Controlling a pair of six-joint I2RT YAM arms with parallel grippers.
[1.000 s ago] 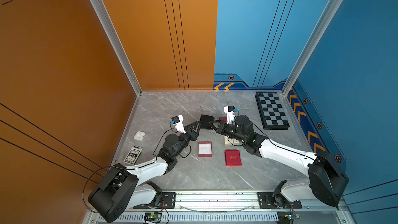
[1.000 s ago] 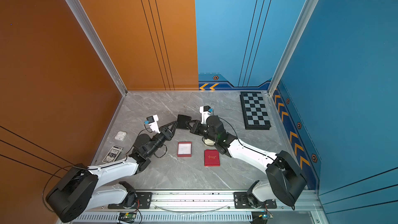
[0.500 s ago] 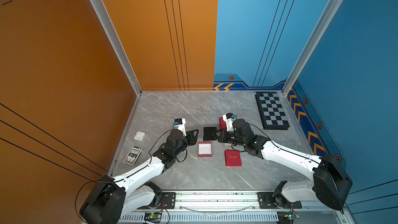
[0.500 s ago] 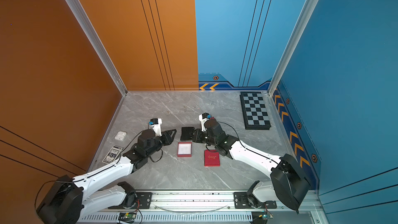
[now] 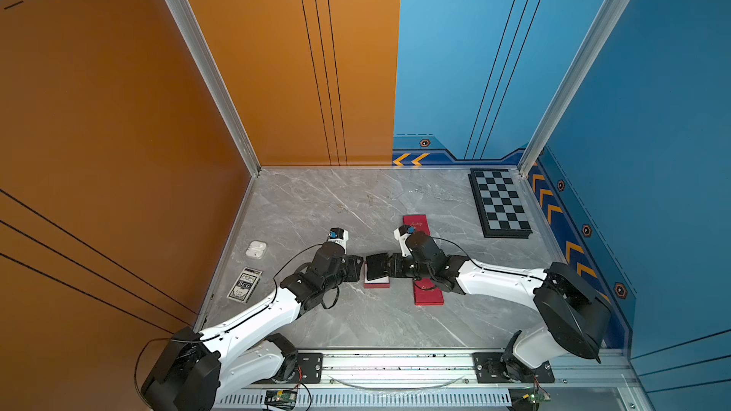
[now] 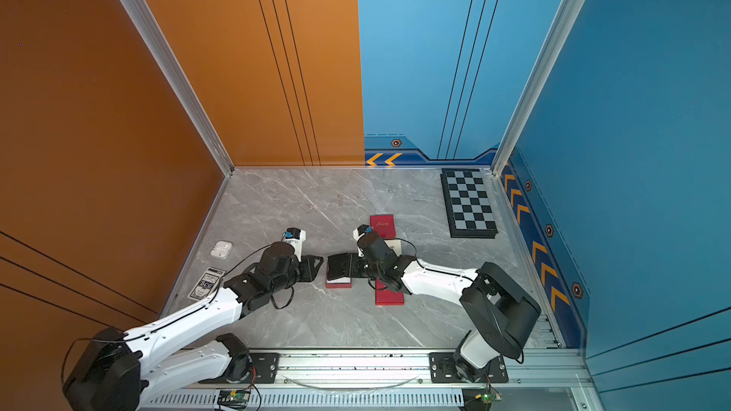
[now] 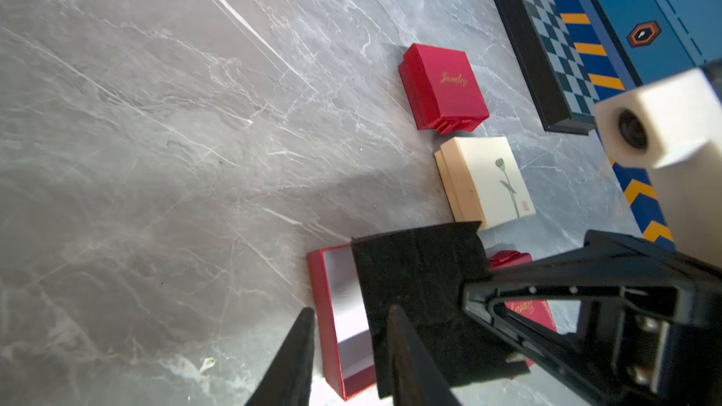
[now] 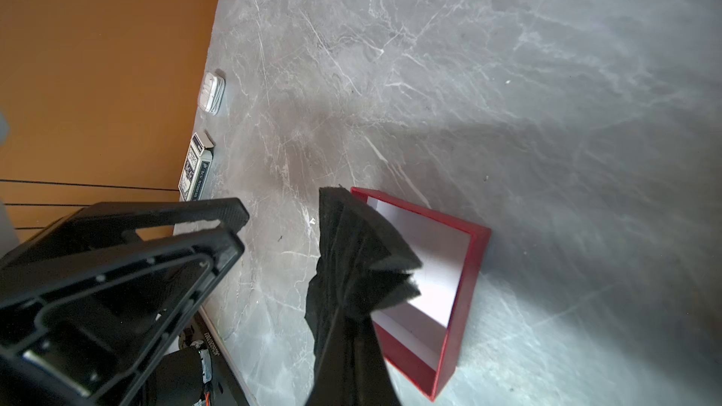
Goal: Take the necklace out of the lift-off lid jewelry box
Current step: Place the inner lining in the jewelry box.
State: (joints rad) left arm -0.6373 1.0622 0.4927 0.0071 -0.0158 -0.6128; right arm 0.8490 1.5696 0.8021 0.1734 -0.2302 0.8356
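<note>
So the right gripper (image 8: pixel 344 330) is clamped on the pad (image 8: pixel 351 236) over the open box (image 8: pixel 469 279) mid-frame, left gripper (image 7: pixel 350 310) jaws apart.

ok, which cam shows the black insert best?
Left wrist: the black insert shows its broad face over the open red box. Right wrist sees it creased, nearly edge-on; in both top views, a small dark patch.

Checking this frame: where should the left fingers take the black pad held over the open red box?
Its free edge, approached level from the left arm's side. The black pad sticks out roughly flat from the right gripper, which pinches the opposite end; the open left gripper faces that edge near the red box.
</note>
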